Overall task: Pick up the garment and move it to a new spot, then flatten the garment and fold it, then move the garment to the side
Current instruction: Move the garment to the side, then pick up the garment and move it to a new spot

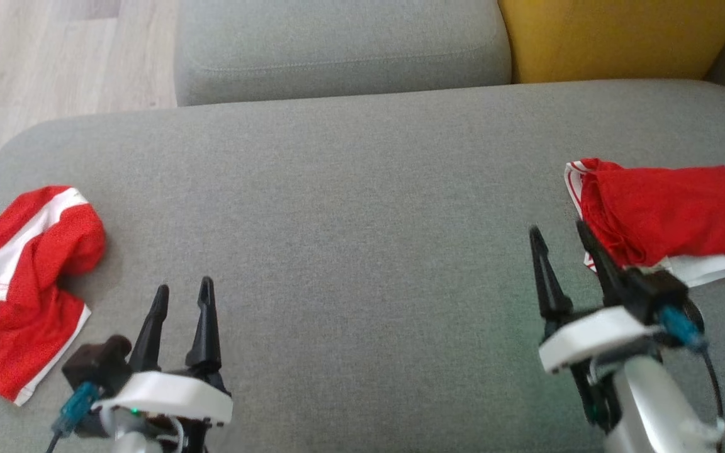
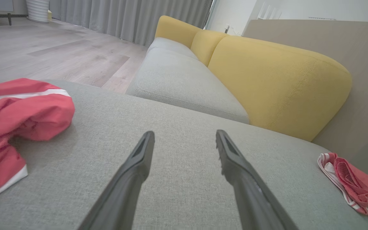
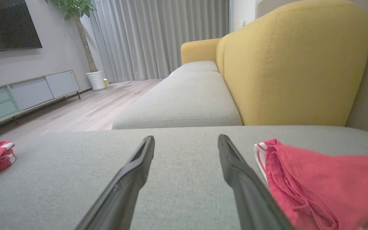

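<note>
Pickup seems pending; left claw and right claw gape empty. Next: grasp crumpled red white-striped garment on grey sofa seat's left end.

A wide grey sofa seat fills the foreground, with a second grey seat cushion behind it and a yellow back cushion beside that. Pale wood floor runs to grey curtains. A low cabinet stands under a dark screen, probably a television, near a potted plant.
</note>
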Controlling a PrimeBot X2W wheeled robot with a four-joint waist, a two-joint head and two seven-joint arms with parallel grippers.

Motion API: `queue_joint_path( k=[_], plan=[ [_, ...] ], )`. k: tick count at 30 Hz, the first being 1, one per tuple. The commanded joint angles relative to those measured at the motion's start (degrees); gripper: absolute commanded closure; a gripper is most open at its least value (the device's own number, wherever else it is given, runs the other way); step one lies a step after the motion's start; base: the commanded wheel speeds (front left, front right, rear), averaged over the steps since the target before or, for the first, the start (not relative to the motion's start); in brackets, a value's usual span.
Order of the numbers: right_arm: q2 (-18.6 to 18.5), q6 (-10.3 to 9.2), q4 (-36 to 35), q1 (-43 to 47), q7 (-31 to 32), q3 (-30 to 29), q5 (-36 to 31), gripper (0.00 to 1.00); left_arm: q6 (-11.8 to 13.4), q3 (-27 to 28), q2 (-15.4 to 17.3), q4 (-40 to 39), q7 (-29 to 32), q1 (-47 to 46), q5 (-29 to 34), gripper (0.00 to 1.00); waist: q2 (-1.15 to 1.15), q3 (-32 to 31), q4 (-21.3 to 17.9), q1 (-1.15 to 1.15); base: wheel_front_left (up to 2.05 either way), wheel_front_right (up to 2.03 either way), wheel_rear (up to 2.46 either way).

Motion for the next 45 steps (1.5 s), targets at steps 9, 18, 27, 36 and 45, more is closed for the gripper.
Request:
queue_joint_path(
  k=[9,18,27,36,45],
  plan=[
    [0.8,0.20,-5.1,3.8,-2.5,-0.3,0.9,0.00,1.3,1.8,0.4,-4.3,-0.3,0.9,1.5,0.00,0.00,-0.4,-0.3,0.00,0.00,0.00,0.00],
    [0.8,0.20,-5.4,4.2,-2.8,-0.1,-0.3,0.00,2.0,1.8,0.4,-5.5,-0.3,0.8,1.6,0.00,0.00,0.0,-0.6,0.00,0.00,0.00,0.00],
    [0.8,0.20,-5.1,4.2,-2.9,-0.3,0.0,0.00,1.8,1.4,0.4,-5.4,-0.3,0.5,1.7,0.00,0.00,0.1,0.0,0.00,0.00,0.00,0.00],
    [0.8,0.20,-5.0,5.1,-2.9,0.8,0.6,0.00,1.9,1.9,0.4,-5.6,-0.3,0.0,1.9,0.00,0.00,-1.2,7.9,0.00,0.00,0.00,0.00],
    [0.8,0.20,-4.3,6.6,-2.9,3.3,2.5,0.00,1.7,3.8,0.4,-6.6,-0.3,1.6,3.3,0.00,0.00,-3.3,20.2,0.00,0.00,0.00,0.00]
  ],
)
